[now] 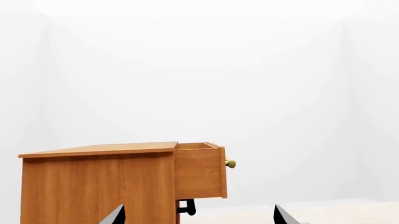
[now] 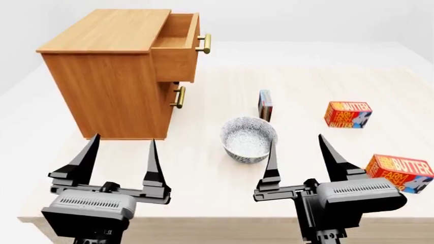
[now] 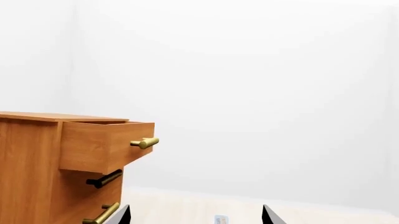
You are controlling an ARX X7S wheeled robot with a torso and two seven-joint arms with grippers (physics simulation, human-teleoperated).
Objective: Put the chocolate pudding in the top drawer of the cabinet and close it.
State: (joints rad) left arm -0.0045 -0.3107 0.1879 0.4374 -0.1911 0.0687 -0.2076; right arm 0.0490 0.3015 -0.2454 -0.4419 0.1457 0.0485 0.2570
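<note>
The cabinet (image 2: 109, 76) stands at the back left of the table, with its top drawer (image 2: 178, 48) pulled out and its inside showing. The chocolate pudding (image 2: 265, 105) is a thin box standing on edge near the middle of the table, to the right of the cabinet. My left gripper (image 2: 124, 141) hovers open and empty in front of the cabinet. My right gripper (image 2: 297, 141) is open and empty too, nearer to me than the pudding. The left wrist view shows the cabinet (image 1: 93, 186) and open top drawer (image 1: 199, 170) from the side. In the right wrist view the pudding (image 3: 220, 219) peeks up between the fingers.
A patterned bowl (image 2: 249, 138) sits just in front of the pudding, beside my right gripper. One butter box (image 2: 348, 114) lies at the right, another (image 2: 400, 173) near the right front edge. A lower drawer handle (image 2: 178, 96) juts out below the open drawer.
</note>
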